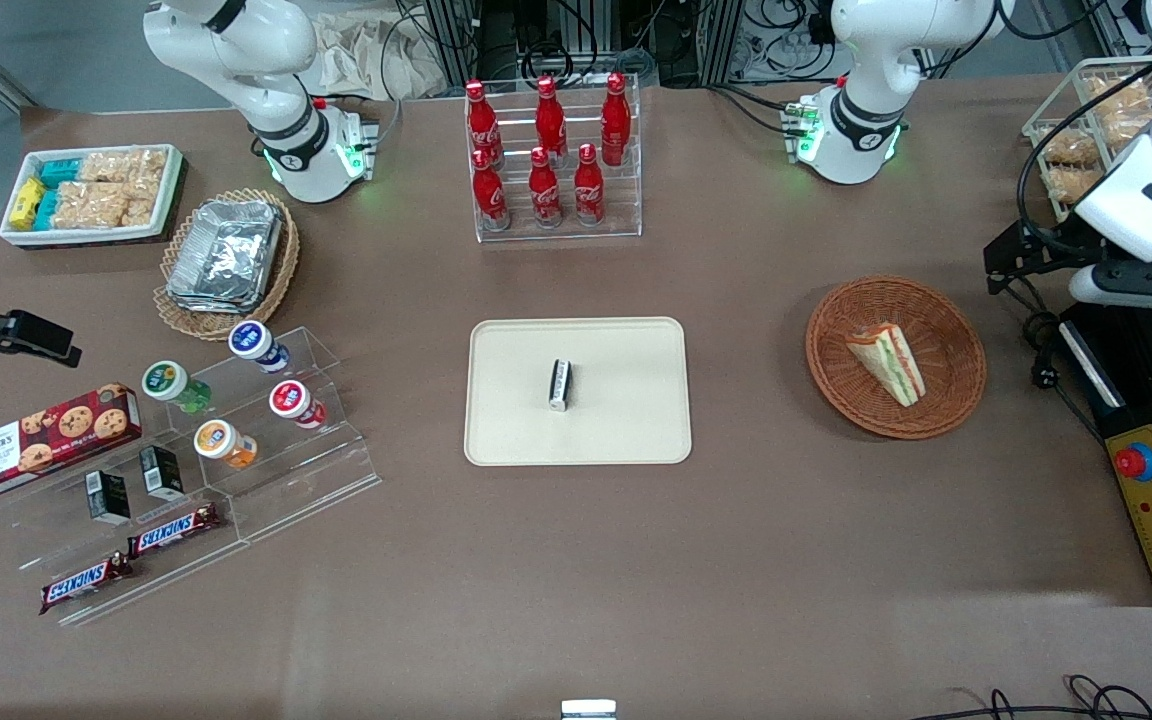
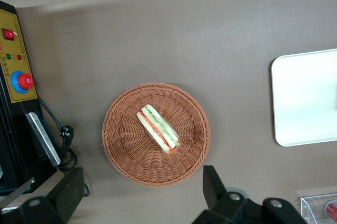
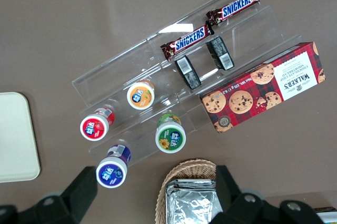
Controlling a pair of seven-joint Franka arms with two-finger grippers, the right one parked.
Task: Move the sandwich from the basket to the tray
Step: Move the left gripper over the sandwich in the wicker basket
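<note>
Gripper (image 2: 142, 192) hangs spread wide above the basket (image 2: 126, 155); the sandwich's (image 2: 158, 129) slippery wrap could squirt free if pinched off-centre.

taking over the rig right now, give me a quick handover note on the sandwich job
Gripper: open, holding nothing, hovering high above the basket, near the working arm's end of the table.
Sandwich: lying in the basket, untouched.
Tray: mid-table, toward the parked arm from the basket, with a small black-and-white box near its centre.
Done: nothing yet, apart from the gripper being roughly above the basket.
Left: descend, grasp the sandwich, lift it, carry it to the tray and set it on a bare area beside the box.
</note>
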